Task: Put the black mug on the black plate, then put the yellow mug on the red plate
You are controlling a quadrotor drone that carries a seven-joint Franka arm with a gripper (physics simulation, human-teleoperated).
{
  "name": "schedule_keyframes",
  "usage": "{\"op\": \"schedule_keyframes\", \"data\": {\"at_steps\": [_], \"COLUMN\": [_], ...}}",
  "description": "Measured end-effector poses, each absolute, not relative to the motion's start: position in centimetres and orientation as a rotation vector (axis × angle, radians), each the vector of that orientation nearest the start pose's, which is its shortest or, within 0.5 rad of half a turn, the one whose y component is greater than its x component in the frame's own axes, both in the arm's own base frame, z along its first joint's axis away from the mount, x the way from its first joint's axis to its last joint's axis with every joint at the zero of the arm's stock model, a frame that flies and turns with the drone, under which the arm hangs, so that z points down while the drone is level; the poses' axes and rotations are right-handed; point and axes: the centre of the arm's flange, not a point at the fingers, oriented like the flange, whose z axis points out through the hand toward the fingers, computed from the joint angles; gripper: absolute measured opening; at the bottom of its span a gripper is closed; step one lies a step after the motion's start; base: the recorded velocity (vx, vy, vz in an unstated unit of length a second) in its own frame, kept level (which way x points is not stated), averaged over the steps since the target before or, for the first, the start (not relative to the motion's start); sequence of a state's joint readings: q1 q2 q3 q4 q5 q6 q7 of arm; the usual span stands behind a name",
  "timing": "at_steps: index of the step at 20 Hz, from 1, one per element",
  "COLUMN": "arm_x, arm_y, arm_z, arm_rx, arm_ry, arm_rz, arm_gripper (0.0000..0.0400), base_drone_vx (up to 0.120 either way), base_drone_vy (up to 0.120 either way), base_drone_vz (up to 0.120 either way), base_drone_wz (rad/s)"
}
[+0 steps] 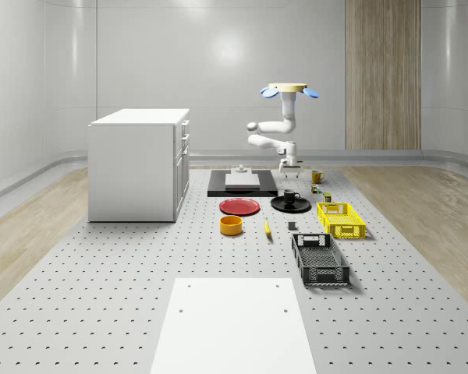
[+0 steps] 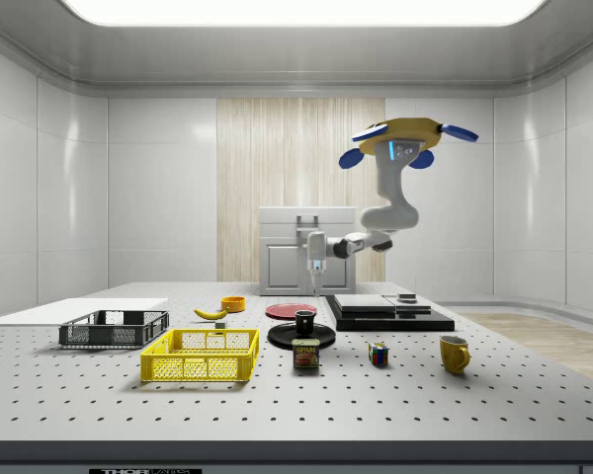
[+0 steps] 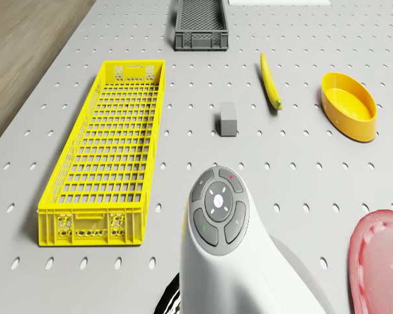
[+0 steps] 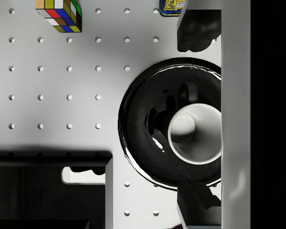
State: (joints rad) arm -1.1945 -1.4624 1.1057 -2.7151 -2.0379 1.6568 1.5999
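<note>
Already the black mug (image 4: 195, 134) stands upright on the black plate (image 4: 138, 124), directly below the hand (image 1: 290, 165), so the first half of the task looks finished. The hand hangs a little above the mug with its fingers (image 4: 200, 29) spread apart on either side of the plate and holding nothing. The drone (image 2: 403, 138) hovers above and behind it, over the desk (image 1: 101, 296) near the dark slab.

What remains is the yellow mug (image 2: 455, 354), which stands well apart from the hand, off beyond the black plate on the far side from the red plate (image 1: 239, 206). It looks like a stiff, glazed cup: light, rigid, probably slick, and liable to tip if nudged. I would judge the safest hold to be across the rim, one finger inside and one outside the wall, away from the handle, carried level to the red plate.
</note>
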Motion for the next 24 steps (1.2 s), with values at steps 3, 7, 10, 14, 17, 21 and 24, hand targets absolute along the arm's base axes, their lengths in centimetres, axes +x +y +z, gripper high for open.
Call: {"op": "schedule_keyframes", "data": {"at_steps": [3, 7, 10, 14, 17, 21, 24], "arm_x": [32.87, 32.87, 32.88, 32.87, 32.87, 32.87, 32.87], "arm_y": [2.60, 2.60, 2.60, 2.60, 2.60, 2.60, 2.60], "arm_z": [58.10, 58.08, 58.08, 58.08, 58.08, 58.08, 58.08], "arm_rx": [0.001, 0.001, 0.001, 0.001, 0.001, 0.001, 0.001], "arm_ry": [-0.002, -0.002, -0.002, -0.002, -0.002, -0.002, -0.002], "arm_rz": [0.786, 0.786, 0.786, 0.786, 0.786, 0.786, 0.786], "arm_gripper": [0.0400, 0.0400, 0.0400, 0.0400, 0.0400, 0.0400, 0.0400], "base_drone_vx": [-0.120, -0.120, -0.120, -0.120, -0.120, -0.120, -0.120], "base_drone_vy": [0.120, 0.120, 0.120, 0.120, 0.120, 0.120, 0.120], "base_drone_vz": [0.000, 0.000, 0.000, 0.000, 0.000, 0.000, 0.000], "base_drone_wz": [0.000, 0.000, 0.000, 0.000, 0.000, 0.000, 0.000]}}
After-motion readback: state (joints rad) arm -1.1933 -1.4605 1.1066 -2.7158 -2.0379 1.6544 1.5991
